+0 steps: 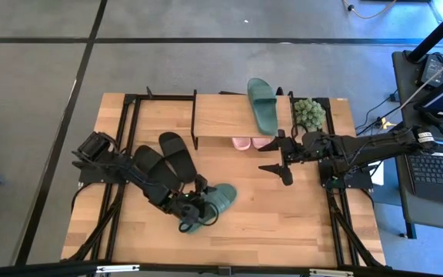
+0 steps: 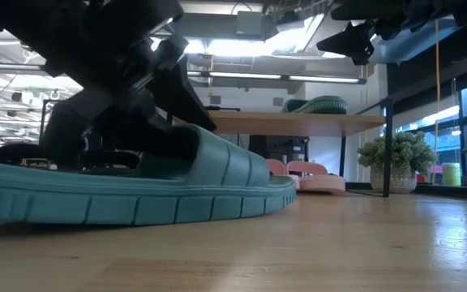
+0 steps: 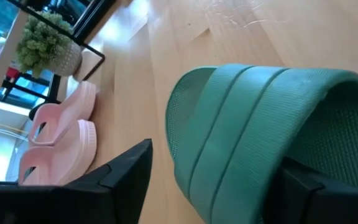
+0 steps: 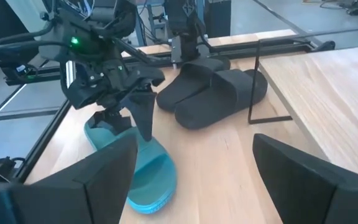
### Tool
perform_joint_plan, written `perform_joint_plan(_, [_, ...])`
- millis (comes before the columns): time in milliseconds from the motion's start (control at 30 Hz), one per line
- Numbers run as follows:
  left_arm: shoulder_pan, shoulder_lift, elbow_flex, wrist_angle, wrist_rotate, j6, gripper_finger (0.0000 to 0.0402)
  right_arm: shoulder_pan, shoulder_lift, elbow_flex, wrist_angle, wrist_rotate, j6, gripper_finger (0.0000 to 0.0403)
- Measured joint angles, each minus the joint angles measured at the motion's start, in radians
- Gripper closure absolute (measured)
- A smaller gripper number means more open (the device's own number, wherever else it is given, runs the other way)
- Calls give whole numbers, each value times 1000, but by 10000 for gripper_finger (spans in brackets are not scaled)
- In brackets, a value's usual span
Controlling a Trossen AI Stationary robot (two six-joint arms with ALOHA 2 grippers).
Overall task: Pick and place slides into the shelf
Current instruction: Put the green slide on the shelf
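A dark green slide (image 1: 220, 198) lies sole down on the table near its front edge. My left gripper (image 1: 194, 215) is open and stands astride the slide's wide strap (image 3: 253, 124): one finger (image 3: 126, 174) is outside it, the other (image 3: 319, 190) under its arch. Another green slide (image 1: 261, 104) lies on the shelf's top board (image 1: 221, 115). The pink pair (image 1: 251, 142) rests on the table under the shelf. The black pair (image 1: 168, 152) lies beside the left arm. My right gripper (image 1: 281, 156) hovers open in front of the shelf, holding nothing. My left gripper comes at the green slide's strap (image 3: 229, 155) slanting down from the table's left. The outer finger (image 3: 126, 174) stands clear, with bare wood showing between it and the strap. Whether the finger under the arch touches the strap I cannot tell.
A small potted plant (image 1: 309, 113) stands at the shelf's right end. Black frame rails (image 1: 337, 208) run along the table's left and right sides. A laptop (image 1: 437, 165) sits on a stand beyond the right edge. Bare tabletop (image 1: 283, 223) lies to the right of the green slide.
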Motion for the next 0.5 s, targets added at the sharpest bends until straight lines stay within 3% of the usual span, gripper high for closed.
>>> perform_joint_plan(233, [11, 0, -1, -2, 7, -27, 250, 0, 0, 0, -6, 0, 0, 83])
perform_joint_plan(500, [12, 0, -1, 3, 5, -52, 382, 0, 0, 0, -7, 0, 0, 83])
